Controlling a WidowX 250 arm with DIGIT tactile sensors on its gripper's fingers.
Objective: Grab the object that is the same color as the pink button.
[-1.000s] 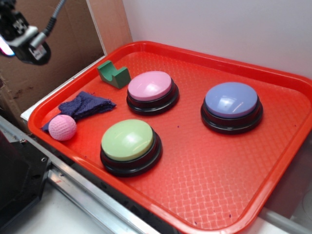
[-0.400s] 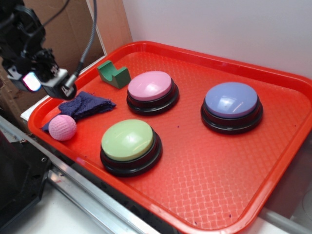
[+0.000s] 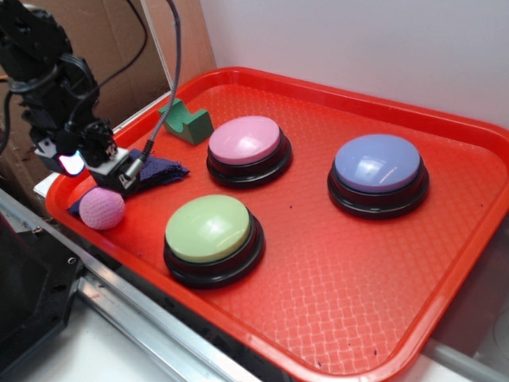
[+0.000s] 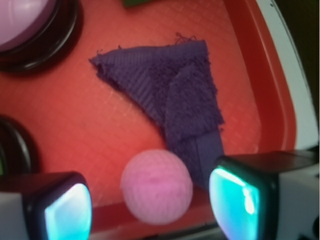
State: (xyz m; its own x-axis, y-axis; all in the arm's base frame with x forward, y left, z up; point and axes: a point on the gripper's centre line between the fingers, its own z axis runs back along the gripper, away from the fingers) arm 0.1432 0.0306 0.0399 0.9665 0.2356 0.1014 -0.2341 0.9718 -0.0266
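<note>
Red tray [image 3: 445, 263]: fills most of the exterior view and carries everything. Three dome buttons stand on it. The lavender-blue button [image 3: 378, 163] is toward 3 o'clock, the green button [image 3: 208, 228] near 6 o'clock, and the pink button [image 3: 245, 140] just above centre. The pink button has a glossy pale top on a black base.

Smaller items crowd the tray's 9 o'clock corner. A green notched block [image 3: 187, 121] lies at about 10 o'clock. A dark blue cloth [image 4: 175, 100] is folded and rumpled. The pink ball [image 3: 102, 209] touches the cloth's lower end, close to the tray rim.

Key relation, wrist view: the pink ball [image 4: 157, 186] lies between the two fingers [image 4: 65, 207], at 6 o'clock in the frame. It sits a little nearer the finger on the picture's right, where the cloth's tail also runs close. The ball is round, so there is no long axis to line up with.

Gripper [image 4: 150, 202]: jaws spread wide, nothing held. Height above the ball cannot be read for certain. The exterior view suggests the gripper [image 3: 99, 171] hangs just over it, apart.

Ball appearance: evenly pink with a fine knitted surface, much smaller than any button. The colour is close to the pink dome.

Judgement: a straight descent should bracket it. The cloth edge could get pinched along with the ball.
</note>
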